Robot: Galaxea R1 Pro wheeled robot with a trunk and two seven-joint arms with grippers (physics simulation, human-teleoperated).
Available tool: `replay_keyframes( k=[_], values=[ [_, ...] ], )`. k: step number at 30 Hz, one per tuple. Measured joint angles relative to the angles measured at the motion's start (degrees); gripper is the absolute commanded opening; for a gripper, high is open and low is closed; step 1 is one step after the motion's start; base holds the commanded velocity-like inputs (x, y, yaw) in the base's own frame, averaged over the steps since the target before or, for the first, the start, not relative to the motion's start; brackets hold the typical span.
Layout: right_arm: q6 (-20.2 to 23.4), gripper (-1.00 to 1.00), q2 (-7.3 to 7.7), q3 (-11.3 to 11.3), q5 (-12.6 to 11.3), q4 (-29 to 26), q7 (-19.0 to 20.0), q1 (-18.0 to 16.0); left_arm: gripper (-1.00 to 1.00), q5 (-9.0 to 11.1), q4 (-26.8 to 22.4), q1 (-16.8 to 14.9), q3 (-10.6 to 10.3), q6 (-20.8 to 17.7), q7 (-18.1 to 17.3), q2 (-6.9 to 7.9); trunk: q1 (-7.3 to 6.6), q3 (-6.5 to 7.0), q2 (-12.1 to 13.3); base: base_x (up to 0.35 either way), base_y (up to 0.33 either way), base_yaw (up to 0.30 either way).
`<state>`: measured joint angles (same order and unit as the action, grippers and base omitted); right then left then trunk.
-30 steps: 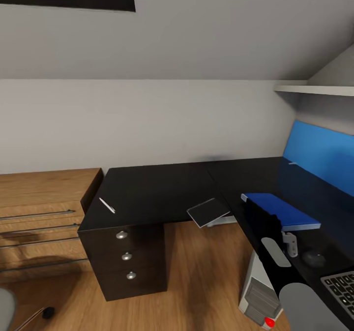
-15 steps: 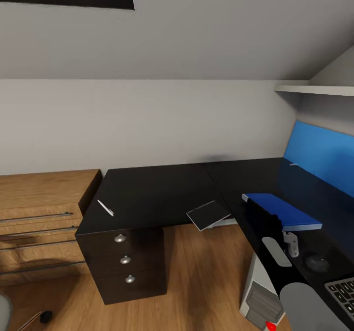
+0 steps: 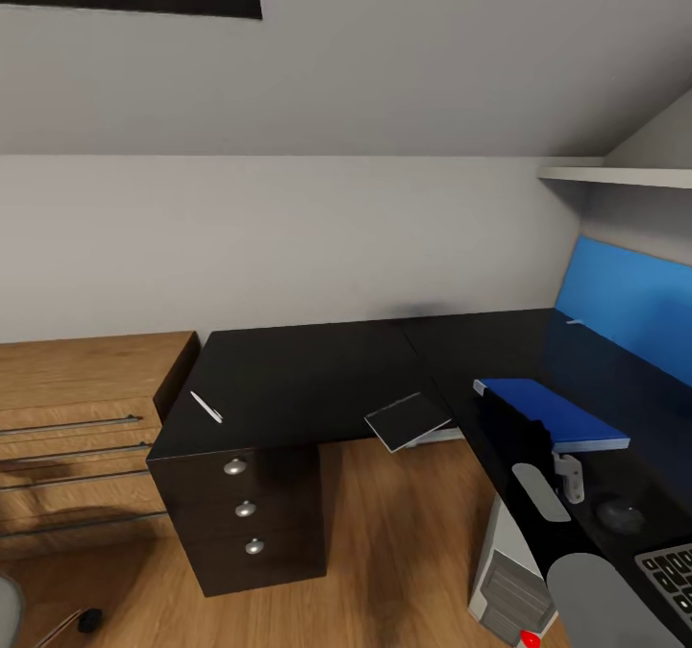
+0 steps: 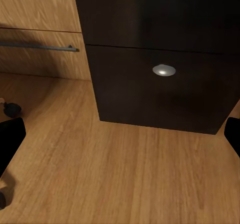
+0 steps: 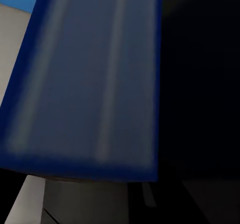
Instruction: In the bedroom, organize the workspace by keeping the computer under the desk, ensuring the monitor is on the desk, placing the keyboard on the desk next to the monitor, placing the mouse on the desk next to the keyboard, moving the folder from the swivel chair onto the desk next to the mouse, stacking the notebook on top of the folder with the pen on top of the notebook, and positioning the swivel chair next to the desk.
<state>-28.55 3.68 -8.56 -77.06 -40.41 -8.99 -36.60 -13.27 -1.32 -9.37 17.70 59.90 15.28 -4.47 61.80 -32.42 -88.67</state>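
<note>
My right gripper (image 3: pixel 567 470) holds the blue folder (image 3: pixel 553 412) over the desk (image 3: pixel 308 379); I can't tell how open it is. The notebook (image 3: pixel 407 418) overhangs the edge, so a careless nudge could tip it off.

The room has a pale grey wall (image 3: pixel 288 235) under a sloped ceiling (image 3: pixel 404 52). The floor (image 3: pixel 384 552) is of warm wooden boards. A black L-shaped desk (image 3: pixel 308 379) stands in the corner, with three drawers with round silver knobs (image 3: pixel 246 509). Beside it stands a wooden dresser (image 3: pixel 86 417) with long metal handles. A white shelf (image 3: pixel 615 176) hangs on the right wall.
</note>
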Motion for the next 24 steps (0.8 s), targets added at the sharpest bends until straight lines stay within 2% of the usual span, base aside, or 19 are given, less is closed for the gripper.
replay_keyframes(
  k=[1, 16, 24],
  values=[
    [-0.3, 1.00, 0.00, -0.1, -2.0, 1.0, 0.0, 0.0, 1.00, 0.0, 0.0, 0.0, 0.0, 0.0, 0.0, 0.00, 0.01, -0.01, 0.0, 0.000, 0.000, 0.000],
    [-0.4, 1.00, 0.00, -0.1, -1.9, 0.9, -0.1, 0.0, 1.00, 0.0, 0.0, 0.0, 0.0, 0.0, 0.0, 0.00, 0.00, 0.00, 0.0, -0.002, 0.000, 0.000],
    [-0.4, 1.00, 0.00, -0.1, -1.9, 0.9, -0.1, 0.0, 1.00, 0.0, 0.0, 0.0, 0.0, 0.0, 0.0, 0.00, 0.03, 0.00, 0.0, -0.223, 0.000, 0.000]
  ],
)
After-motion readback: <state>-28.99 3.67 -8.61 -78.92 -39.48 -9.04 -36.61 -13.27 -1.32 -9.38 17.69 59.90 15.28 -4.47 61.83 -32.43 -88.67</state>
